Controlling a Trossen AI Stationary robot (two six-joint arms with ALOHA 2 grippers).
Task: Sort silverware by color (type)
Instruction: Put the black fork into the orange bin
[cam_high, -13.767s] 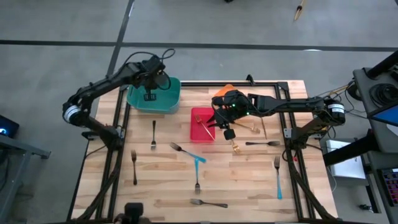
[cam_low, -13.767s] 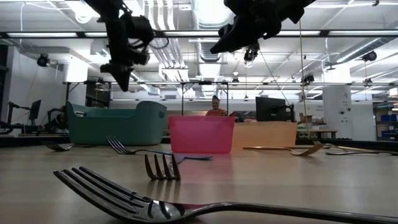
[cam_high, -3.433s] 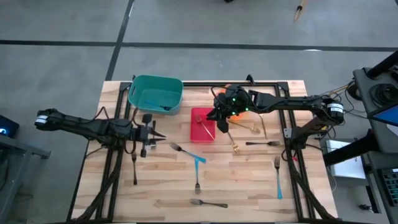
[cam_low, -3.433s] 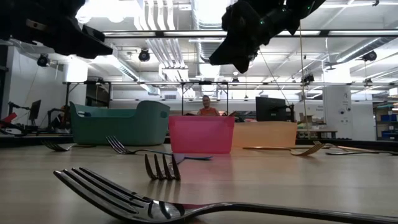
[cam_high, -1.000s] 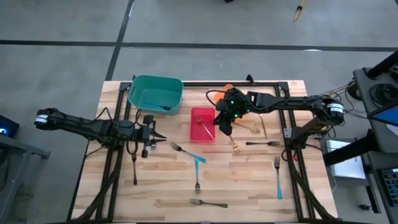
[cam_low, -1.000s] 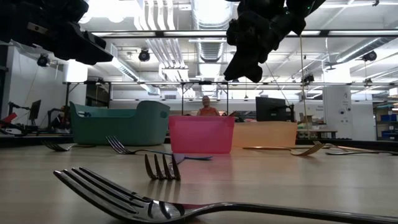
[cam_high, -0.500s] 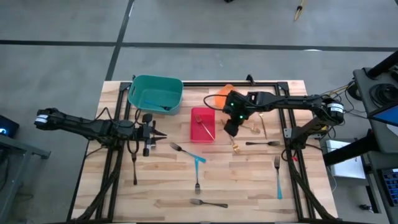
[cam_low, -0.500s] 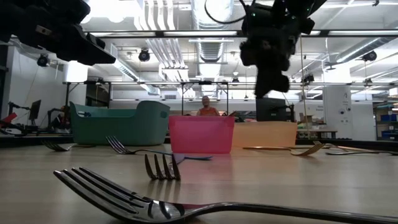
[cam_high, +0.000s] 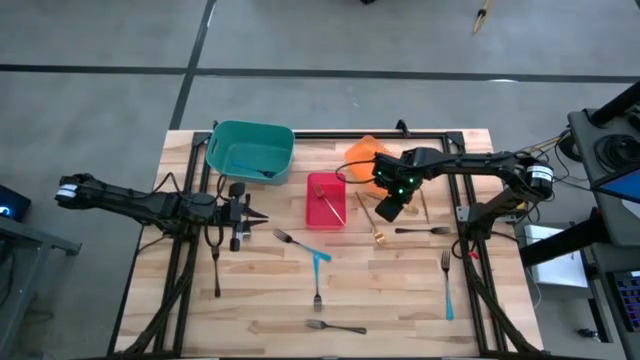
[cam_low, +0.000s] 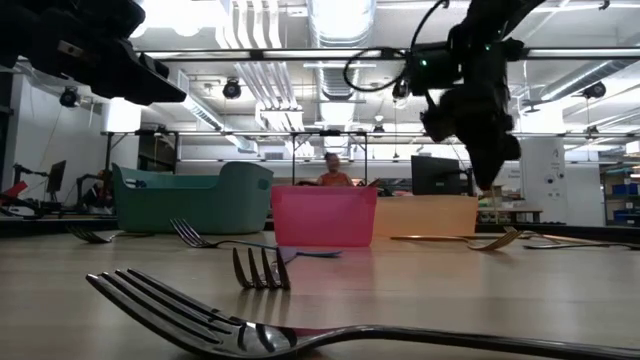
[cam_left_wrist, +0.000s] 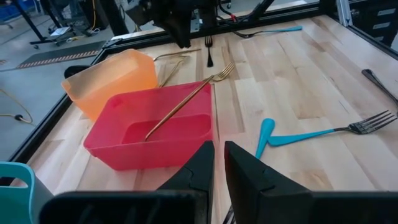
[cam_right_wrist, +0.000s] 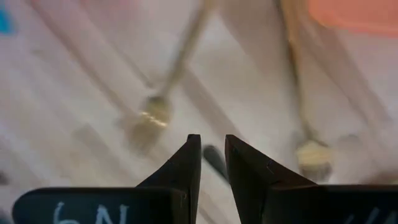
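My right gripper (cam_high: 388, 210) hangs over the table right of the red bin (cam_high: 312, 200), fingers pointing down, a narrow empty gap between them (cam_right_wrist: 212, 162). Below it lie gold forks (cam_high: 372, 225) (cam_high: 412, 205) and a dark fork (cam_high: 425, 231). Another gold fork (cam_left_wrist: 186, 102) leans in the red bin, its handle on the rim. My left gripper (cam_high: 250, 215) waits near the table's left side, shut and empty (cam_left_wrist: 219, 168). Blue-handled forks (cam_high: 302, 245) (cam_high: 447, 285) and dark or silver forks (cam_high: 317, 288) (cam_high: 336, 326) (cam_high: 215, 268) lie flat on the wood.
A teal bin (cam_high: 215, 145) stands at the far left with a blue-handled fork (cam_high: 262, 172) inside. An orange bin (cam_high: 362, 152) stands behind my right gripper. A black frame runs along the table's far and side edges. Bare wood lies between the scattered forks.
My right gripper has swung from beside the red bin toward the table's right edge and sunk a good way, tipping from a slant until it points steeply down over the gold forks. Its finger gap looks unchanged.
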